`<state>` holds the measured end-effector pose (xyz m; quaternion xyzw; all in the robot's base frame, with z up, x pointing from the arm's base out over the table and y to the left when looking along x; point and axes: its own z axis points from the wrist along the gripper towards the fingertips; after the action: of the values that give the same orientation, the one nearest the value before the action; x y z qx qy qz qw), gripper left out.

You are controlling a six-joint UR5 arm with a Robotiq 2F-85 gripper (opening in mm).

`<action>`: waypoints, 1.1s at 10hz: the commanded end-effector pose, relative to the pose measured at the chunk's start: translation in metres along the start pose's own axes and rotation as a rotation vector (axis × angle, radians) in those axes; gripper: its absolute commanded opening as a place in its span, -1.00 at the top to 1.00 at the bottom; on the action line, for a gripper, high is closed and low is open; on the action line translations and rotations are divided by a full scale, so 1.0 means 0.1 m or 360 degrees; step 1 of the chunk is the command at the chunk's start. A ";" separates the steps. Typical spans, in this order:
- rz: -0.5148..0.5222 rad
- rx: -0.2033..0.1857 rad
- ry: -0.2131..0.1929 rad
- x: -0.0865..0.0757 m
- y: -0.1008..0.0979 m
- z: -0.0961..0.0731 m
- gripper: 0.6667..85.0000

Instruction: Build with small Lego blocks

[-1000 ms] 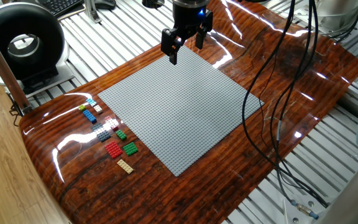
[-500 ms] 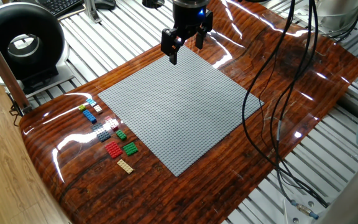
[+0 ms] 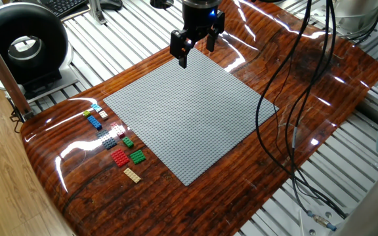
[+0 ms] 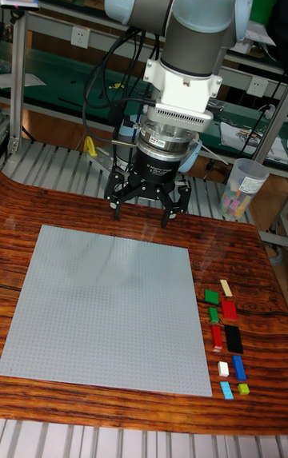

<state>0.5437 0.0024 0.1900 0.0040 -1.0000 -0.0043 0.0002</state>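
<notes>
— Hanging above the far edge of the grey baseplate [image 3: 189, 115], how does the gripper [image 3: 196, 56] stand?

— Its two fingers are spread wide, with nothing between them. The tall fixed view shows the same gripper [image 4: 142, 218] pointing straight down over the wooden tabletop [image 4: 240, 266], right at the plate's far edge. Its tips are well above the tabletop.

— And the small Lego blocks [image 3: 113, 139]?

— All lie on the tabletop in a loose cluster just beside one side edge of the baseplate, well apart from the gripper. None sits on the baseplate itself.

— Which colours can you pick out?

— In the fixed view, a tan plate [image 3: 132, 175] lies nearest the camera. Beyond it are a red brick [image 3: 119, 157] and a green brick [image 3: 138, 156] side by side. Farther along come a blue plate [image 3: 94, 122], a yellow-green piece [image 3: 87, 113] and a cyan piece [image 3: 96, 107].

— Anything else on the table?

— Black cables [image 3: 294, 98] drape over the side of the tabletop away from the blocks. In the tall fixed view, a clear cup [image 4: 242, 185] holding coloured bits stands beyond the tabletop.
</notes>
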 end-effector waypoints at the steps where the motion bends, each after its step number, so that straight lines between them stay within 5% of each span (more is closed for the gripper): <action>1: 0.0335 -0.0042 -0.0235 -0.39 0.05 -0.03 0.98; 6: 0.0299 -0.0130 -0.0171 -0.34 0.31 0.02 0.98; 11: 0.0195 -0.0049 -0.0136 -0.41 0.76 0.22 0.83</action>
<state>0.5793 0.0489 0.1780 -0.0684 -0.9965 -0.0209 -0.0444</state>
